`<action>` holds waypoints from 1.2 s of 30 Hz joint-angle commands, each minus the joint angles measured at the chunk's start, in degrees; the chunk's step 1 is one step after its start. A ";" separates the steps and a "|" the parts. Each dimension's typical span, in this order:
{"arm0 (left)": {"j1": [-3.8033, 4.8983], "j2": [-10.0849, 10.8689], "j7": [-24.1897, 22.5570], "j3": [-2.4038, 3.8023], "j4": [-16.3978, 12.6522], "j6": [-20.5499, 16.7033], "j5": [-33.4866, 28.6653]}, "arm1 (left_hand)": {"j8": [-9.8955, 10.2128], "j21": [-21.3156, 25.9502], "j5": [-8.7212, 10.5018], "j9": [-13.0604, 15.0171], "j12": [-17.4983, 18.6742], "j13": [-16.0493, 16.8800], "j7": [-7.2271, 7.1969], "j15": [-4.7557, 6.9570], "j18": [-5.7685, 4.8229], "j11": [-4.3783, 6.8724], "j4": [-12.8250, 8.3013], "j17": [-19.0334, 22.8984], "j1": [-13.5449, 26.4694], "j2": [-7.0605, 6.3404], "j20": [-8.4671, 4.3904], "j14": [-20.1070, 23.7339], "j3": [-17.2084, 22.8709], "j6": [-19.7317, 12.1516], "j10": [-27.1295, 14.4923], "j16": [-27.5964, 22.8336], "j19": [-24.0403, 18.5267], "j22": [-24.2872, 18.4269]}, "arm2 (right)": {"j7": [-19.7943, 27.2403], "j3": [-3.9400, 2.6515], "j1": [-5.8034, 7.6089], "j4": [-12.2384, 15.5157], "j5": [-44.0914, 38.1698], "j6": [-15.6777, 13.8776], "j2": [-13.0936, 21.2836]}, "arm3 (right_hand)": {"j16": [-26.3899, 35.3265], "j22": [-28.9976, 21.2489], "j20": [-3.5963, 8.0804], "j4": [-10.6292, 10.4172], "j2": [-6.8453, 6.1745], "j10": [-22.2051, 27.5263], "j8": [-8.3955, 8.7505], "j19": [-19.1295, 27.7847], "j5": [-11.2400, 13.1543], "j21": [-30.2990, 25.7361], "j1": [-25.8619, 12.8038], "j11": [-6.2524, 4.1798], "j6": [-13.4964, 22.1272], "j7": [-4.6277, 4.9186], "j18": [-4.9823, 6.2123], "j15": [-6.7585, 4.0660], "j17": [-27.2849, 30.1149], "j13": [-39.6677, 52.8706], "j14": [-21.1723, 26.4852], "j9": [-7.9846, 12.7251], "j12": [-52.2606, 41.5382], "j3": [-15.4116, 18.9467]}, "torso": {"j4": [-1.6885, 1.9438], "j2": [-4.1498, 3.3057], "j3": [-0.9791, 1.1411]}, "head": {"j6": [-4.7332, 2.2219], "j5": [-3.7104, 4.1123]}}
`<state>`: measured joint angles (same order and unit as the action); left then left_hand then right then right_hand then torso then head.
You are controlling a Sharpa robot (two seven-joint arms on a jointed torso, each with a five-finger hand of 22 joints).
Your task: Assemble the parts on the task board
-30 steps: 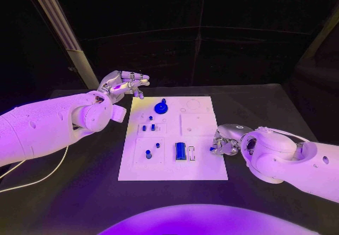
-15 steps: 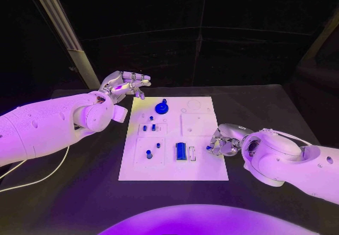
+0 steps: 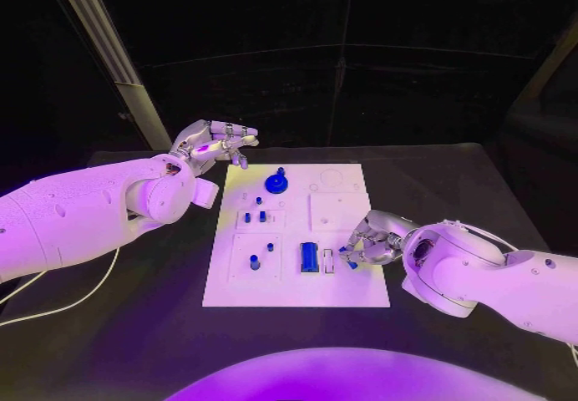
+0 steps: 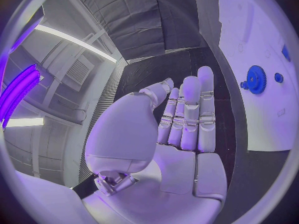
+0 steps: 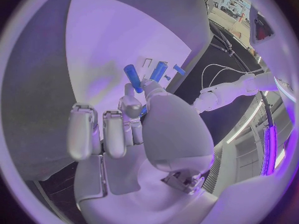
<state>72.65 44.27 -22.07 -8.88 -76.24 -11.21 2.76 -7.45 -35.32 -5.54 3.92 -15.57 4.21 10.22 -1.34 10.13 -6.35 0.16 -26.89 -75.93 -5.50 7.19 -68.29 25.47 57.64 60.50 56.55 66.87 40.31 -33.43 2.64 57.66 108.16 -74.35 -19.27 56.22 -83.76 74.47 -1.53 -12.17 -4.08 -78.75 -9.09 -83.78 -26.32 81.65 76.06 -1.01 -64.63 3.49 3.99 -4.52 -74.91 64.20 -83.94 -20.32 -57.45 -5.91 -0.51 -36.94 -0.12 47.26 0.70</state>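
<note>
From the head camera: shows the white task board (image 3: 352,292) lying in the middle of the black table (image 3: 144,326). Finds the left hand (image 3: 215,144) raised just off the board's far left corner, fingers bunched forward and holding nothing. Puts the right hand (image 3: 367,245) over the board's right edge, toward the near half, fingertips curled in on a short blue rod (image 3: 351,256). Places a blue gear (image 3: 276,183) near the far edge, left of centre. Sets several small blue pegs (image 3: 247,218) upright along the board's left half. Lays a larger blue cylinder (image 3: 308,256) flat in the near half, just beside a narrow pale slot (image 3: 327,261) and just left of the right hand's fingertips.

From the left wrist: shows the left hand (image 4: 184,129) with fingers (image 4: 206,104) straight and pressed side by side, thumb bent across the palm, nothing held. Catches the gear (image 4: 255,79) standing on the board (image 4: 261,40) beyond the fingertips, well apart from them.

From the right wrist: shows the right hand (image 5: 134,124) pinching the blue rod (image 5: 132,77) between thumb and a finger, other fingers folded down. Holds the rod tilted above the board (image 5: 118,30), near the lying cylinder (image 5: 159,70) and apart from it.
</note>
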 commanded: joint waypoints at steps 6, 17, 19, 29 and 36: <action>0.12 -0.01 -0.18 0.04 -0.27 0.56 -0.19 | -0.27 0.31 -0.30 -0.02 -0.31 -0.10 0.12 -0.03 0.38 0.04 -0.38 0.07 -0.59 0.17 -0.11 0.44 -0.12 0.06 -0.47 -0.22 0.14 -0.07 | -1.58 -0.01 0.09 -1.43 4.97 -1.13 -2.50 | -0.71 0.66 0.21 -1.54 0.14 -1.39 -0.34 -0.57 -0.46 0.55 -2.86 -0.30 -1.46 -0.35 -0.92 -0.49 -6.39 0.82 -4.39 -0.51 -1.19 0.07 | 0.05 -0.05 0.02 | -0.04 0.10; 0.15 -0.01 -0.15 0.04 -0.45 0.58 -0.19 | -0.27 0.31 -0.30 -0.02 -0.31 -0.10 0.12 -0.03 0.38 0.04 -0.38 0.07 -0.59 0.17 -0.11 0.44 -0.12 0.06 -0.47 -0.22 0.14 -0.07 | -4.04 -0.01 0.10 -3.37 5.24 1.02 -5.07 | -0.74 0.84 0.38 -1.93 0.22 -2.12 -0.68 -0.68 -0.25 0.65 -3.80 -0.58 -2.29 -0.72 -0.95 -0.70 -6.43 1.75 -4.40 -0.87 -2.35 0.08 | 0.02 0.00 0.02 | 0.21 -0.11; 0.15 -0.01 -0.15 0.04 -0.47 0.61 -0.19 | -0.27 0.31 -0.30 -0.02 -0.31 -0.10 0.12 -0.03 0.38 0.04 -0.38 0.07 -0.59 0.17 -0.11 0.44 -0.12 0.06 -0.47 -0.22 0.14 -0.07 | -4.35 -0.01 0.10 -3.64 5.23 1.22 -5.40 | -0.77 0.82 0.40 -1.92 0.23 -2.18 -0.72 -0.67 -0.19 0.63 -3.82 -0.61 -2.39 -0.77 -0.94 -0.73 -6.47 1.87 -4.40 -0.91 -2.49 0.06 | 0.04 0.00 0.00 | 0.25 -0.07; 0.19 0.00 -0.02 0.04 -0.52 0.69 -0.19 | -0.27 0.31 -0.30 -0.02 -0.31 -0.10 0.12 -0.03 0.38 0.04 -0.38 0.07 -0.59 0.17 -0.11 0.44 -0.12 0.06 -0.47 -0.22 0.14 -0.07 | -5.40 -0.01 0.10 -4.56 4.25 1.69 -6.74 | -0.72 0.79 0.44 -1.90 0.24 -2.26 -0.78 -0.66 -0.08 0.61 -3.85 -0.67 -2.51 -0.84 -0.93 -0.77 -6.40 2.02 -4.39 -0.97 -2.65 0.03 | 0.00 0.04 0.03 | 0.31 -0.14; 0.20 0.00 0.05 0.04 -0.54 0.77 -0.19 | -0.27 0.31 -0.30 -0.02 -0.31 -0.10 0.12 -0.03 0.38 0.04 -0.38 0.07 -0.59 0.17 -0.11 0.44 -0.12 0.06 -0.47 -0.22 0.14 -0.07 | -6.14 -0.01 0.10 -4.85 3.52 3.28 -7.31 | -0.67 0.82 0.54 -2.89 -0.20 -2.39 -0.82 -0.69 0.97 0.61 -5.99 -0.64 -2.72 -0.79 -0.95 -0.80 -6.35 2.10 -4.36 -1.26 -2.57 1.04 | 0.00 0.02 0.03 | 0.29 -0.15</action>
<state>72.72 44.27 -21.96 -8.89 -76.66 -11.16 2.76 -7.41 -35.32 -5.54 3.92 -15.55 4.21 10.22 -1.34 10.13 -6.35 0.16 -26.91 -75.93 -5.50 7.19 -68.29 25.47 57.64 60.50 56.55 66.87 40.31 -38.92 2.62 57.75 103.18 -70.12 -17.73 49.09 -84.19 74.93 -1.33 -14.74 -4.25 -80.67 -9.94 -83.98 -25.18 81.93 70.40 -1.73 -67.00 2.77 3.99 -4.92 -74.91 66.24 -83.95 -21.50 -59.94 -4.81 -0.50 -36.91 -0.09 47.51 0.54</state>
